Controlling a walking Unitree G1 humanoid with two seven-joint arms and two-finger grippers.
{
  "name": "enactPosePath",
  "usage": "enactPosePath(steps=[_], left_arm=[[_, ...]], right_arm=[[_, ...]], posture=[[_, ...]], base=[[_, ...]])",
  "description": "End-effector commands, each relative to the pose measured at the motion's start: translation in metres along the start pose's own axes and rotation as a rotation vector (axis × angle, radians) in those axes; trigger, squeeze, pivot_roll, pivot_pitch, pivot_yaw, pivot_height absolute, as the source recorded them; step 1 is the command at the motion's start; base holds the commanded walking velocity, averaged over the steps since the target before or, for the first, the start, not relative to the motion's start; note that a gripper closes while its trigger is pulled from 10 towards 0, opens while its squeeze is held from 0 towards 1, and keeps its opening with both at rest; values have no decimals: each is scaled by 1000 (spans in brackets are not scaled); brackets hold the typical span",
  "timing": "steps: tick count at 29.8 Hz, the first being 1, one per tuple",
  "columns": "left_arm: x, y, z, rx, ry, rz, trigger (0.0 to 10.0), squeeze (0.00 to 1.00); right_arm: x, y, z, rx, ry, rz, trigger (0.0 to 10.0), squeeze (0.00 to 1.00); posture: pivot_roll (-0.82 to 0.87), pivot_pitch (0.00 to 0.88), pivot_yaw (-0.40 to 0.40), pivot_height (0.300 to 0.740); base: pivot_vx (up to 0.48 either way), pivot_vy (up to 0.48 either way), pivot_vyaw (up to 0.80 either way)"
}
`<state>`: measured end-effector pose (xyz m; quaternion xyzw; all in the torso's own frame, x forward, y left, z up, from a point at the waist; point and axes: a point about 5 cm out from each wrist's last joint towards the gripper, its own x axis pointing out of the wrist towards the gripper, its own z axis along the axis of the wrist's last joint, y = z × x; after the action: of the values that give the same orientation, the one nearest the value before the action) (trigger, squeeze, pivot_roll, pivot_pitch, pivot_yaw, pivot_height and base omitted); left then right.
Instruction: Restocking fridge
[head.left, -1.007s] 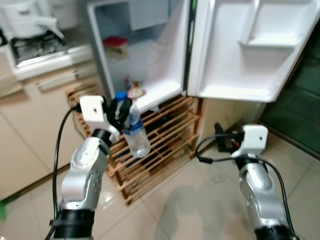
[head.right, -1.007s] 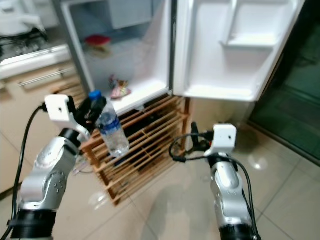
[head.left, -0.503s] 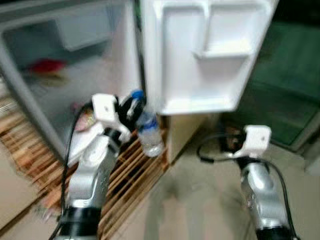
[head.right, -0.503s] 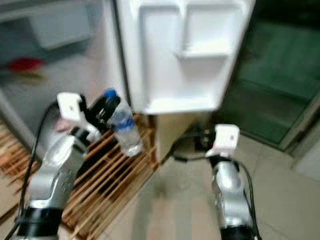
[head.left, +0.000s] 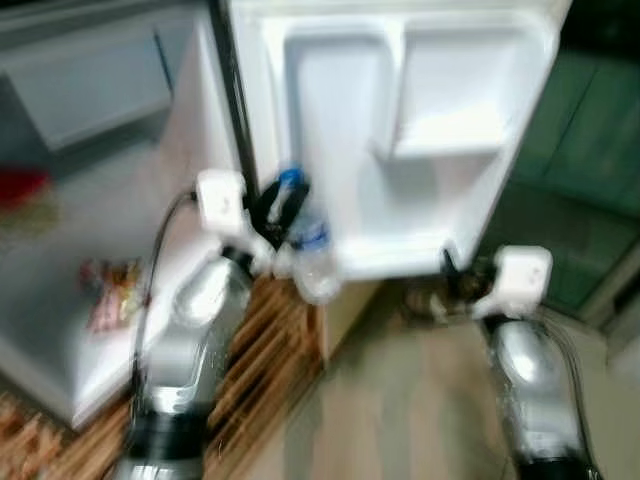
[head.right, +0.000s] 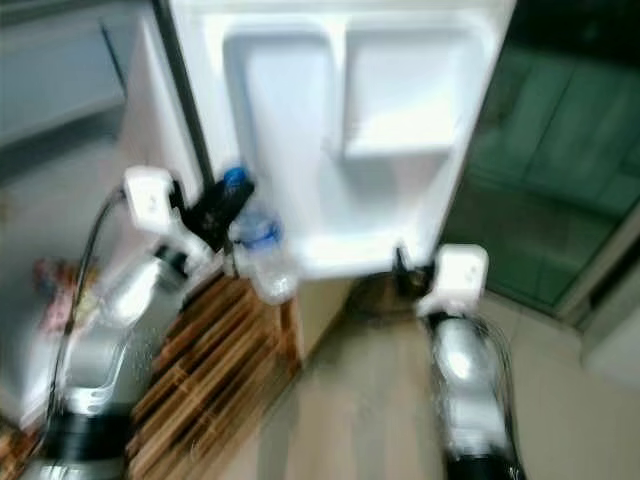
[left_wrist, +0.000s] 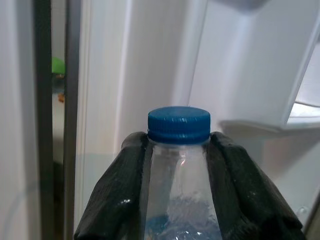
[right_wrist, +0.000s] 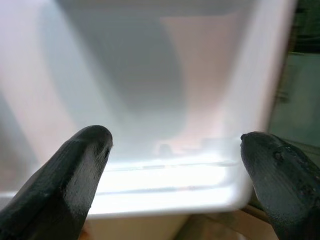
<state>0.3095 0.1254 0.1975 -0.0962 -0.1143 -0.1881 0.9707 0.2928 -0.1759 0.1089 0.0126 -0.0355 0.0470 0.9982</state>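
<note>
While both head views are blurred, the layout reads clearly enough. Farthest left, the fridge interior (head.left: 90, 200) stands open with a colourful packet (head.left: 105, 292) on its pale floor, and a slatted wooden rack (head.left: 255, 340) sits beneath. My left gripper (left_wrist: 177, 150) is clamped on the neck of a water bottle (head.left: 312, 250), its rubbery black fingers (left_wrist: 122, 190) pinching just under the ridged blue cap (left_wrist: 178, 124); gripping there lets the clear, smooth plastic body hang free, which I judge suits lowering it into a door shelf. That bottle hangs just in front of the open fridge door (head.left: 400, 130), a moulded white plastic panel with recessed bins and a glossy lower shelf (right_wrist: 165, 180). My right gripper (right_wrist: 180, 165) faces that shelf with fingers spread wide, holding nothing.
</note>
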Motion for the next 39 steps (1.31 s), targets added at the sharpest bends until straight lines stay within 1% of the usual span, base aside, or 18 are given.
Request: enactPosePath(steps=[1, 3, 8, 14, 16, 17, 18, 19, 22, 23, 26, 27, 31, 32, 33, 35, 37, 39], left_arm=[[9, -5, 25, 43, -91, 3, 10000, 0], [9, -8, 36, 51, -126, -16, 10000, 0], [11, -11, 42, 53, -140, -18, 10000, 0], [17, -16, 44, 38, -137, -40, 10000, 0], [25, -23, 45, 29, -142, -64, 10000, 0], [25, -23, 45, 29, -142, -64, 10000, 0], [31, -27, 45, 20, -140, -86, 10000, 0], [34, -29, 46, 18, -138, -95, 10000, 0], [45, -37, 45, 7, -107, -155, 10000, 0], [45, -37, 45, 7, -107, -155, 10000, 0], [55, -42, 44, -7, -98, -187, 10000, 0], [59, -43, 44, -6, -100, -193, 10000, 0], [84, -47, 34, -2, -87, -182, 10000, 0], [84, -47, 34, -2, -87, -182, 10000, 0], [89, -52, 33, -6, -96, -187, 10000, 0], [93, -55, 31, -3, -94, -189, 10000, 0], [95, -58, 31, 16, -104, -203, 10000, 0], [98, -63, 28, 73, -118, -213, 10000, 0]], right_arm=[[-2, -2, 8, 7, -22, 23, 10000, 0], [-8, 5, 9, 38, -11, 91, 10000, 0], [-14, 13, 3, 43, 28, 145, 10000, 0], [-12, 19, 4, 55, 31, 169, 10000, 0], [-13, 21, 5, 58, 34, 180, 10000, 0], [-13, 21, 5, 58, 34, 180, 10000, 0], [-13, 22, 5, 61, 37, 191, 10000, 0], [-14, 22, 5, 63, 39, 197, 10000, 0], [-16, 25, 5, 67, 46, 211, 10000, 0], [-16, 25, 5, 67, 46, 211, 10000, 0], [-18, 25, 5, 69, 53, 213, 10000, 0], [-18, 26, 5, 69, 54, 213, 10000, 0], [-21, 23, 6, 68, 52, 187, 10000, 0], [-21, 23, 6, 68, 52, 187, 10000, 0], [-23, 24, 6, 69, 52, 183, 10000, 0], [-25, 25, 6, 69, 53, 183, 10000, 0], [-27, 26, 6, 70, 54, 183, 10000, 0], [-32, 28, 5, 68, 60, 185, 10000, 0]], posture=[[-175, 0, 55, 740], [-172, 0, 49, 740], [-178, 0, 55, 740], [-186, 0, 63, 740], [-186, 0, 63, 740], [-186, 0, 63, 740], [-189, 0, 65, 740], [-189, 0, 65, 740], [-196, 0, 73, 740], [-196, 0, 73, 740], [-205, 0, 82, 740], [-211, 0, 89, 740], [-229, 0, 110, 740], [-229, 0, 110, 740], [-235, 0, 114, 740], [-237, 0, 117, 740], [-244, 0, 121, 740], [-256, 0, 130, 740]], base=[[0, 0, 0], [0, 0, 0], [0, 0, 0], [0, 0, 0], [0, 0, 0], [0, 0, 0], [0, 0, 0], [0, 0, 0], [0, 0, 0], [0, 0, 0], [0, 0, 0], [0, 0, 0], [0, 0, 0], [0, 0, 0], [0, 0, 0], [0, 0, 0], [0, 0, 0], [0, 0, 0]])
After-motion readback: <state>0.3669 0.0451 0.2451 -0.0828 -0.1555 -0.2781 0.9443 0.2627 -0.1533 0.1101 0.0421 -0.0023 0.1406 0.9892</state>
